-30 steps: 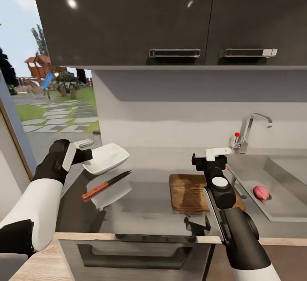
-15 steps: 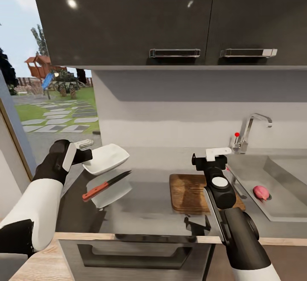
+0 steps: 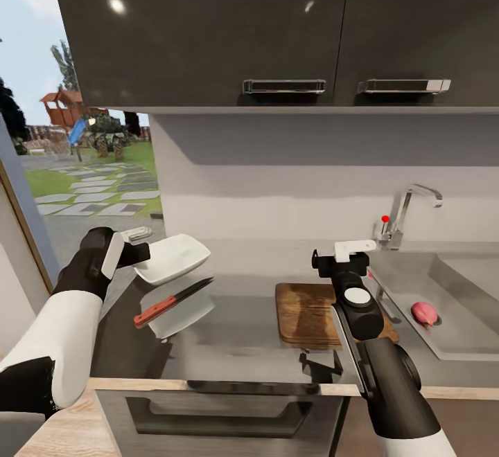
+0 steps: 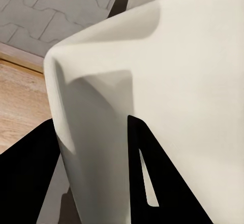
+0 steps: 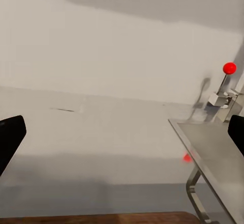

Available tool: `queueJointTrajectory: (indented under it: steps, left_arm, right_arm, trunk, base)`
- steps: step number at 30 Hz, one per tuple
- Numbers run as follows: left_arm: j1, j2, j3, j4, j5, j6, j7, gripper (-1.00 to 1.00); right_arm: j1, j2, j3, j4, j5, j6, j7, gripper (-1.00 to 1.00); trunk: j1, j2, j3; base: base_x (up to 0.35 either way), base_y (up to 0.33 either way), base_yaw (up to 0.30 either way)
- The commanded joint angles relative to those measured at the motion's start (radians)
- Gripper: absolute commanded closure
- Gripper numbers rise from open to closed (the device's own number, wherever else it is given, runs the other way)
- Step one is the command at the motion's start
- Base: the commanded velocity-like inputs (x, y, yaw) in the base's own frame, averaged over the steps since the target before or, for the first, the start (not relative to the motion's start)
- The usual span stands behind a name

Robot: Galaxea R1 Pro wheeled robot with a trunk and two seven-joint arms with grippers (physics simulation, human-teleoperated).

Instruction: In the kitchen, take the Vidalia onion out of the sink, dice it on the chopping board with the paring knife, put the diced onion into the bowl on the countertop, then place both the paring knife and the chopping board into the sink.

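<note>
My left gripper [image 3: 135,249] is shut on the left rim of the white bowl [image 3: 173,257], which sits tilted at the left end of the countertop [image 3: 242,332]. The left wrist view shows the bowl [image 4: 168,81] with its rim between the dark fingers [image 4: 145,168]. The paring knife [image 3: 173,301] lies just in front of the bowl. My right gripper [image 3: 339,260] is open over the far edge of the chopping board [image 3: 305,311]. In the sink [image 3: 471,273] the Vidalia onion [image 3: 425,313] rests near the drain.
A chrome tap with a red knob [image 3: 409,214] stands behind the sink, also seen from the right wrist [image 5: 226,84]. Dark wall cabinets [image 3: 277,28] hang overhead. An oven front [image 3: 215,415] sits below the counter. A window to a garden [image 3: 90,166] is at the left.
</note>
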Motion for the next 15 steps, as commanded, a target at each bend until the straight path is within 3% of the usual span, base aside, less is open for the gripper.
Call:
queueJointTrajectory:
  steps: [1,4,5,15]
  left_arm:
    - [-0.001,0.000,0.001,-0.002,0.012,0.003,0.009,1.00]
    - [-0.001,-0.001,0.000,-0.005,0.012,0.003,0.009,1.00]
    - [-0.001,-0.001,0.000,-0.007,0.012,0.003,0.009,-1.00]
    - [-0.001,-0.001,-0.001,-0.012,0.012,0.003,0.009,-1.00]
  right_arm:
    - [-0.001,0.000,0.002,-0.001,0.004,0.007,-0.003,-1.00]
    - [-0.001,0.000,0.002,-0.001,0.004,0.007,-0.003,-1.00]
    - [-0.001,0.000,0.002,-0.001,0.004,0.007,-0.003,-1.00]
    - [-0.001,0.000,0.002,-0.001,0.004,0.007,-0.003,-1.00]
  trunk:
    - [0.000,-0.001,-0.001]
    - [0.000,-0.001,-0.001]
    - [0.000,-0.001,-0.001]
    - [0.000,-0.001,-0.001]
  base:
    - [0.000,0.000,0.000]
    - [0.000,0.000,0.000]
    - [0.000,0.000,0.000]
    - [0.000,0.000,0.000]
